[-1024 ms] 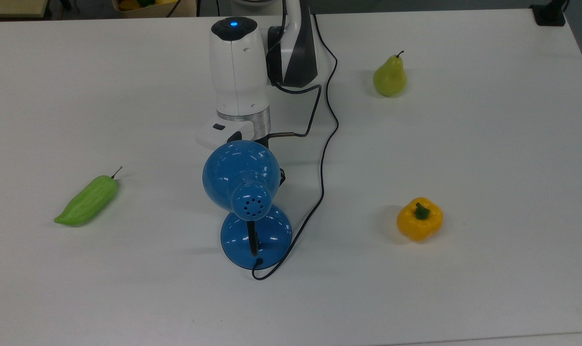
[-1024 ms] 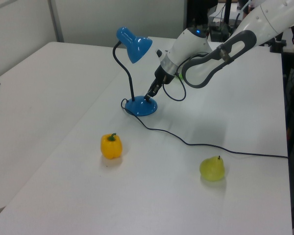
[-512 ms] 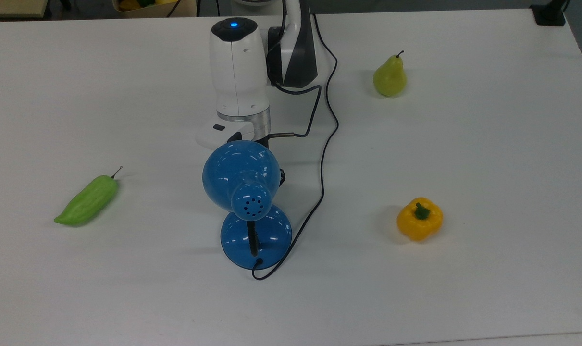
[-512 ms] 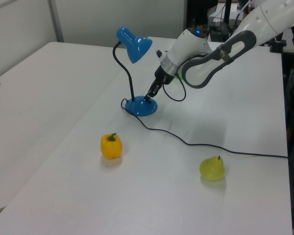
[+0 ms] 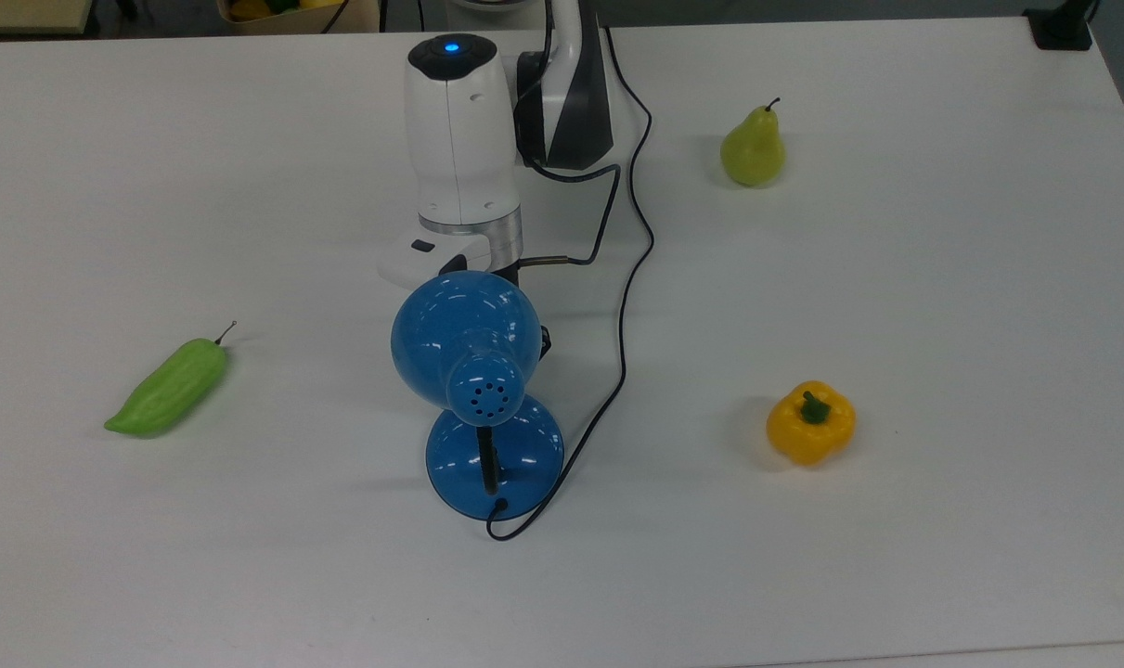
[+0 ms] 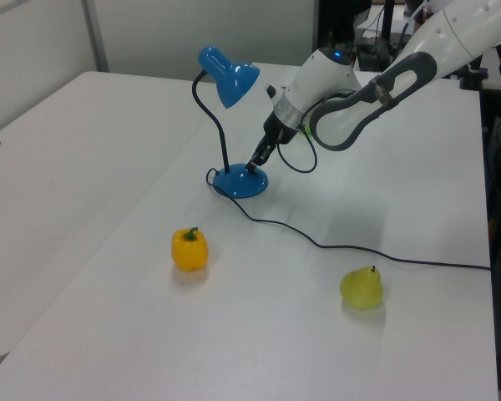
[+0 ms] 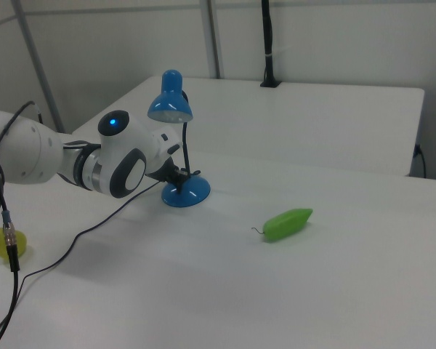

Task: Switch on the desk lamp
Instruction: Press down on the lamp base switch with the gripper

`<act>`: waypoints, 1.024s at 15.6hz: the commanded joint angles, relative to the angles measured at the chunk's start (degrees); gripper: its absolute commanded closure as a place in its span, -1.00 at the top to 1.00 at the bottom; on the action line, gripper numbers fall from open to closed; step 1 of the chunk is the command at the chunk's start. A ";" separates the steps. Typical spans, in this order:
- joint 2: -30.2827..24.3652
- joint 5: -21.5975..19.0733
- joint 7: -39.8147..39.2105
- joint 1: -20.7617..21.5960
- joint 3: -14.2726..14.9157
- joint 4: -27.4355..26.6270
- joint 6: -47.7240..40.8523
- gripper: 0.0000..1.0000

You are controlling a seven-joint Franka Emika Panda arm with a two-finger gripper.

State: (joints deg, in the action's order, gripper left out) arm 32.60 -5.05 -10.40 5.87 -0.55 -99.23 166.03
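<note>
The desk lamp stands mid-table, a glossy blue dome shade (image 5: 464, 334) with vent holes on a curved black neck (image 6: 209, 117) above a round blue base (image 5: 524, 445). In the left view my gripper (image 6: 253, 166) angles down with its dark fingers drawn together, and their tip touches the top of the base (image 6: 240, 181) beside the neck. In the right view the gripper (image 7: 183, 174) sits just above the base (image 7: 185, 194). In the top view the shade covers the fingertips. I cannot tell whether the lamp is lit.
The lamp's thin black cord (image 5: 631, 278) loops from the base past my arm toward the table's far edge. A yellow bell pepper (image 5: 810, 422), a green pear (image 5: 753, 148) and a long green vegetable (image 5: 167, 388) lie apart on the white table (image 5: 942, 278).
</note>
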 commanded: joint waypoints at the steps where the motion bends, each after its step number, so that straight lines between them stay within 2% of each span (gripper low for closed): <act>1: -0.78 0.30 0.47 0.20 0.28 -1.06 0.79 -1.00; 12: -4.12 0.30 0.38 -0.07 0.20 -3.78 -0.70 -1.00; 16: -3.51 0.30 0.38 0.11 0.28 -3.69 -0.79 -1.00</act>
State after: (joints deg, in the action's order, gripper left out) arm 31.15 -5.05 -10.40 5.63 -0.55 -100.20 166.02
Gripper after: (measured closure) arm 0.991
